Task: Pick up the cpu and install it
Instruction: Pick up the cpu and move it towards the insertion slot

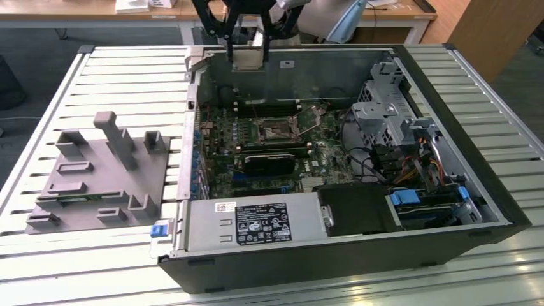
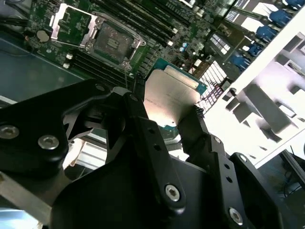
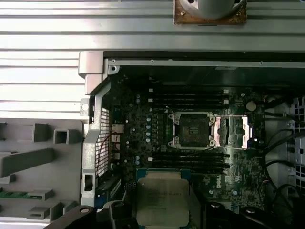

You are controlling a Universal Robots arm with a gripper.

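The cpu (image 1: 247,58), a flat square chip with a silver top and green rim, hangs in the air over the inside of the open computer case (image 1: 340,70). My gripper (image 1: 247,52) is shut on it, a black finger on each of two opposite edges. The second wrist view shows the cpu (image 2: 169,100) between the fingers (image 2: 139,88), with the motherboard below. In the first wrist view the cpu (image 3: 162,198) is held short of the empty socket (image 3: 193,130), whose metal load plate (image 3: 232,131) is swung open. The socket (image 1: 276,129) (image 2: 112,42) sits mid-board.
A grey holder fixture (image 1: 93,178) lies on the slatted table (image 1: 127,70) at the exterior view's left, with a green memory stick (image 1: 72,199) in it. Inside the case are a black block (image 1: 272,162), a power supply (image 1: 255,223), a drive cage (image 1: 383,115) and cables.
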